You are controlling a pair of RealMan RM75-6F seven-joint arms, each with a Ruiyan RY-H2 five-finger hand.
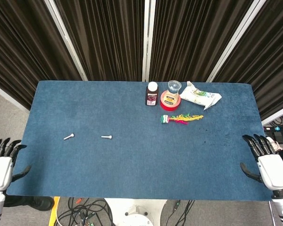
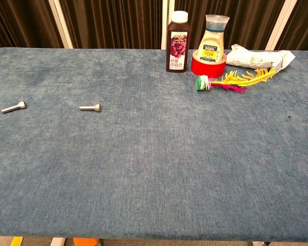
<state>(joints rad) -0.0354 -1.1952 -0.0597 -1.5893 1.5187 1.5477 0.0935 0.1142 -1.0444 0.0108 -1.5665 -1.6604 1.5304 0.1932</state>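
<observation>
Currently both the left hand (image 1: 1,165) and right hand (image 1: 270,165) hover empty with fingers spread at the blue felt-covered table's (image 1: 141,160) near corners; the left should approach the nearest small silver bolt (image 1: 68,137) from above, pinching its shank squarely.

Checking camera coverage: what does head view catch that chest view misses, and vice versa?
Only the head view shows the left hand and right hand, both open with fingers spread, at the table's near corners, holding nothing. It also shows the floor and cables below the table edge.

Only the chest view shows the labels on the juice bottle and dressing bottle side-on.

Both show the blue table, two bolts, red tape roll, feather shuttlecock and white packet.
</observation>
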